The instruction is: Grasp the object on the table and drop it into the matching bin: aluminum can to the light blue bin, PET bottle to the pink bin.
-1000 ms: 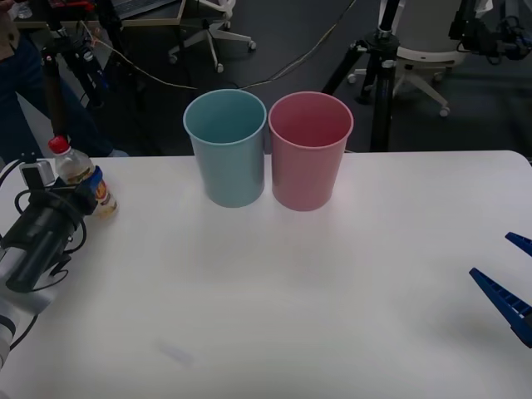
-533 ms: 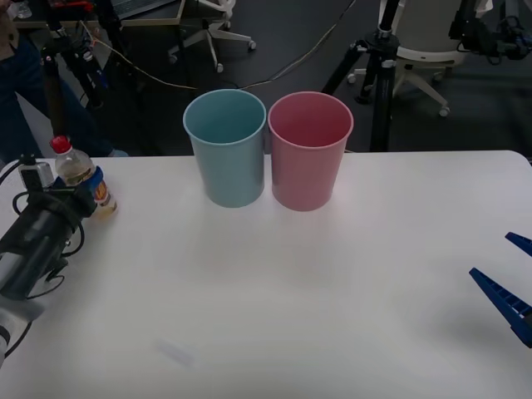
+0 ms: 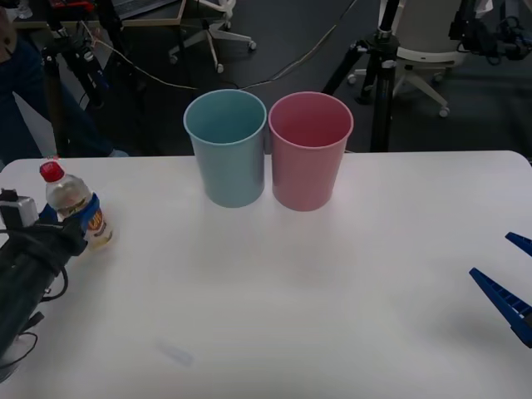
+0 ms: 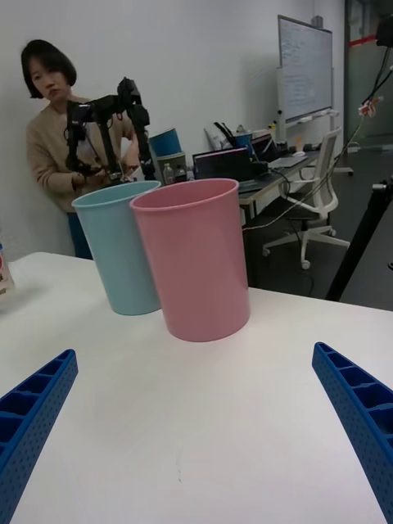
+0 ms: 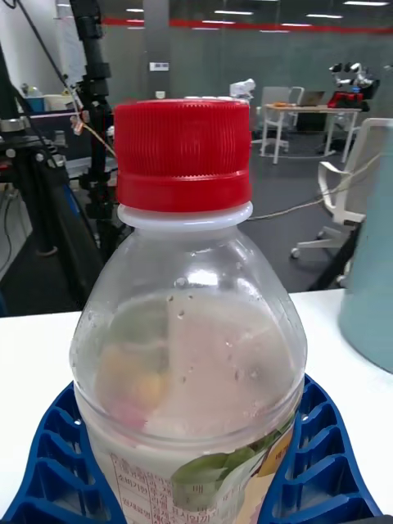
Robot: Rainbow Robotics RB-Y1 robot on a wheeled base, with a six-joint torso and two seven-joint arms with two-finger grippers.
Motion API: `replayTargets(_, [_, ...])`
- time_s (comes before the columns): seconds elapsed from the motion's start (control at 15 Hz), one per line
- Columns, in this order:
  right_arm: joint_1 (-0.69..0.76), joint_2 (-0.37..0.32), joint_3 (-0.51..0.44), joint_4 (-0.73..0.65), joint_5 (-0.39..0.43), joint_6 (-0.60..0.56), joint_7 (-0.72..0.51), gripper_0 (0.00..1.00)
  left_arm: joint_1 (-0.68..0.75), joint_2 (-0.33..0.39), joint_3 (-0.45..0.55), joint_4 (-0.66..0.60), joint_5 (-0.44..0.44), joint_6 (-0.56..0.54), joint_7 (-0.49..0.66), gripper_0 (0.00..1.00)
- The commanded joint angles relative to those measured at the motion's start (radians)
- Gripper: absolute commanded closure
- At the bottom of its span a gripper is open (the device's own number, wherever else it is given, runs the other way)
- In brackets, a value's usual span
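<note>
Your left gripper (image 3: pixel 73 235) sits at the left edge of the large white tabletop (image 3: pixel 332 291), its blue ribbed fingers (image 5: pixel 323 467) closed around the small clear plastic bottle with a red screw cap (image 3: pixel 73 208). In the left wrist view that bottle (image 5: pixel 192 352) stands upright between the fingers, label low on its body. In the front view you cannot tell whether its base touches the table.

Between the bottle and the far middle of the table nothing stands in the way. There the tall light blue plastic bin (image 3: pixel 226 145) and the tall pink plastic bin (image 3: pixel 310 150) stand upright, side by side and almost touching, the blue one nearer the bottle.

Your right gripper (image 3: pixel 509 283) waits at the right edge of the table, its fingers spread wide with nothing between them; its wrist view shows both bins (image 4: pixel 123 246) (image 4: pixel 196 258) ahead.

Behind the table you have a dark floor, a black tripod (image 3: pixel 376 66) and white office chairs (image 3: pixel 420 50).
</note>
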Motion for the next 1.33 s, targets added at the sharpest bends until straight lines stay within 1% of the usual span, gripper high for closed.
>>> replayTargets(0.07, [0.0, 0.0, 0.0, 0.0, 0.0, 0.0, 0.0, 0.0, 0.103, 0.023, 0.016, -0.074, 0.006, -0.114, 0.014, 1.0])
replayTargets(0.2, [0.0, 0.0, 0.0, 0.0, 0.0, 0.0, 0.0, 0.0, 0.148, 0.026, 0.051, -0.087, -0.019, -0.232, 0.021, 1.0])
replayTargets(0.33, [0.0, 0.0, 0.0, 0.0, 0.0, 0.0, 0.0, 0.0, 0.185, 0.026, 0.088, -0.122, -0.076, -0.326, 0.04, 1.0])
replayTargets(0.6, [0.0, 0.0, 0.0, 0.0, 0.0, 0.0, 0.0, 0.0, 0.251, 0.026, 0.16, -0.288, -0.263, -0.508, 0.256, 1.0])
replayTargets(0.87, [0.0, 0.0, 0.0, 0.0, 0.0, 0.0, 0.0, 0.0, 0.264, 0.026, 0.218, -0.447, -0.373, -0.658, 0.409, 1.0])
replayTargets(0.93, [0.0, 0.0, 0.0, 0.0, 0.0, 0.0, 0.0, 0.0, 0.264, 0.026, 0.228, -0.484, -0.389, -0.672, 0.448, 1.0])
replayTargets(1.13, [0.0, 0.0, 0.0, 0.0, 0.0, 0.0, 0.0, 0.0, 0.257, 0.055, 0.22, -0.597, -0.385, -0.678, 0.544, 1.0])
replayTargets(1.27, [0.0, 0.0, 0.0, 0.0, 0.0, 0.0, 0.0, 0.0, 0.237, 0.069, 0.206, -0.645, -0.367, -0.678, 0.589, 1.0])
replayTargets(1.33, [0.0, 0.0, 0.0, 0.0, 0.0, 0.0, 0.0, 0.0, 0.22, 0.075, 0.197, -0.65, -0.349, -0.677, 0.592, 1.0])
